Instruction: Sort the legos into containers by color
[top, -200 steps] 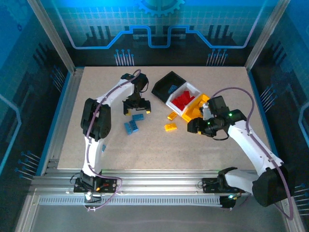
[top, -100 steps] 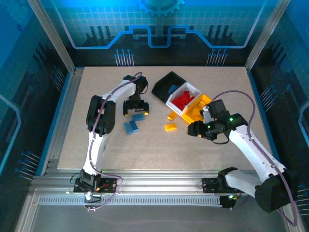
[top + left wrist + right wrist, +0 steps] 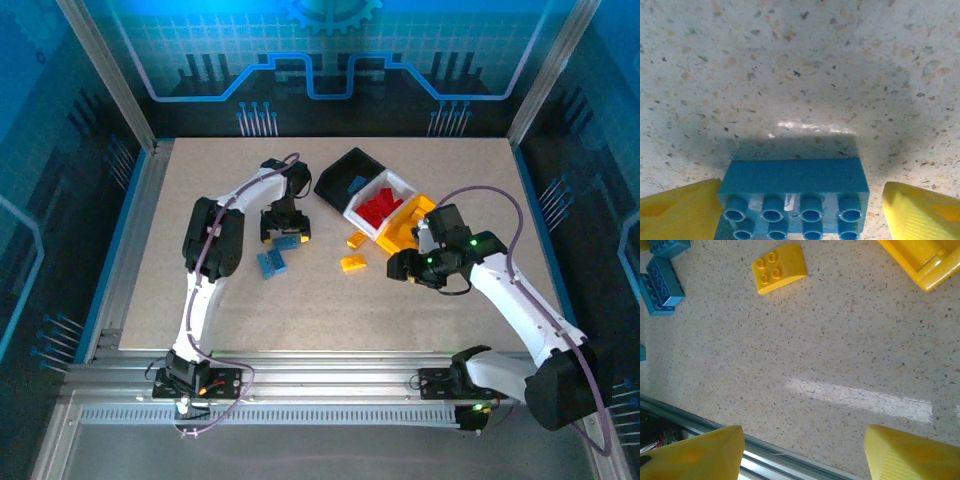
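Compared with a second ago, the left pincer point(image 3: 285, 235) is being dropped lower over a blue brick point(image 3: 289, 241) and its jaws are being drawn in, while the right arm is only being nudged a touch. That brick is lying flat on the table point(image 3: 300, 310), studs up, off to the left of the containers point(image 3: 335, 180). Two more blue legos point(image 3: 272, 263) are sitting a bit further from them, and two yellow legos point(image 3: 353, 263) just in front of them.

In the left wrist view the jaws are being kept astride the brick's short ends. One finger point(image 3: 685, 210) is looking as good as touching and the other is being held off by a small gap, so nothing is being gripped yet.

Handling-wise it's probably light, hard, smooth plastic, so it's best pinched square on the flat end faces, not the studs. The left arm is being reached out, wrist pointed straight down. The right pincer point(image 3: 399, 266) is being hovered partly open and empty just in front of the containers.
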`<action>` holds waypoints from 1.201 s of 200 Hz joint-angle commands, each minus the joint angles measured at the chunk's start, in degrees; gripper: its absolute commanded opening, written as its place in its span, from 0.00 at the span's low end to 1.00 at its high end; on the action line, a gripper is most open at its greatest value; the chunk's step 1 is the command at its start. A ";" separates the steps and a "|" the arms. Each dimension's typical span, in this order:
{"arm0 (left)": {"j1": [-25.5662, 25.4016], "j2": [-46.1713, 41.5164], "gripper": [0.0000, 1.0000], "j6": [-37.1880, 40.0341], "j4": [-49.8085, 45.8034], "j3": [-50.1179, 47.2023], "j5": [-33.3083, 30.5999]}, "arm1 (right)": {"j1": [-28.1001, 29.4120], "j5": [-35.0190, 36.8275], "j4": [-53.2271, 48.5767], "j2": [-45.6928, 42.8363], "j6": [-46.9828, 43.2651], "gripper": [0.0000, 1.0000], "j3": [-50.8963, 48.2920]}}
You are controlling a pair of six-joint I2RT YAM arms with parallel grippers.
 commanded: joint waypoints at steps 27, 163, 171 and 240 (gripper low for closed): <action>-0.72 2.77 0.72 -1.94 -1.16 1.11 1.33 | 0.70 0.32 0.02 -1.43 0.40 0.66 -0.28; 2.05 0.22 0.62 -16.60 13.47 7.83 25.00 | -2.05 4.34 -5.48 -7.29 -0.83 0.65 2.40; 2.11 0.71 0.62 -18.74 15.57 8.61 26.73 | -2.50 4.45 -5.40 -8.04 -0.60 0.65 2.00; 2.01 10.64 0.62 -28.73 22.44 25.42 32.09 | -4.72 2.71 -3.19 -8.74 0.75 0.65 -1.53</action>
